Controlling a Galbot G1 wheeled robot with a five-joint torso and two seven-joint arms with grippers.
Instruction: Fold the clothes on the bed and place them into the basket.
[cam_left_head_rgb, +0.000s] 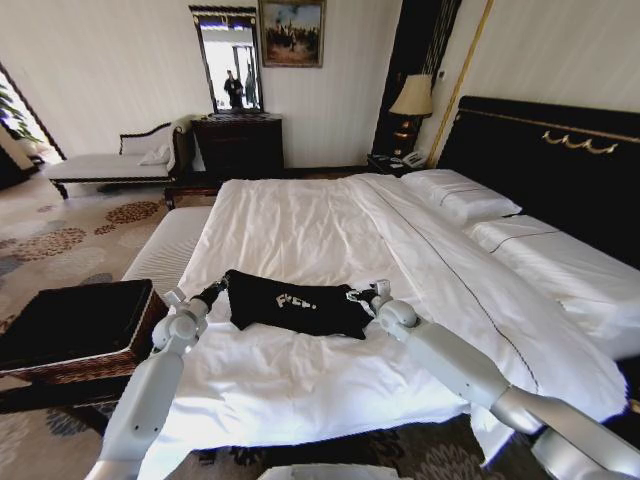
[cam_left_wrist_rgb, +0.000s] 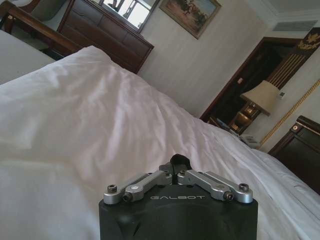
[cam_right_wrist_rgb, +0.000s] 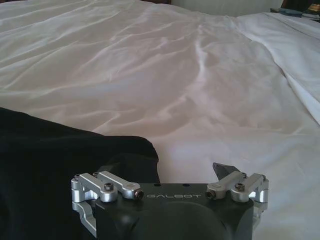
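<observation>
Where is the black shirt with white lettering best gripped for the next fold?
Probably at its two side edges. The black shirt with white lettering lies in a compact bundle between the grippers on the white-sheeted bed, so each gripper can pinch from its own side: left gripper at the left edge, right gripper at the right.

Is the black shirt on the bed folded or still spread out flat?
Folded, at least partly: the black shirt is a compact bundle on the bed, with no sleeves spread, between the left hand and right hand.
</observation>
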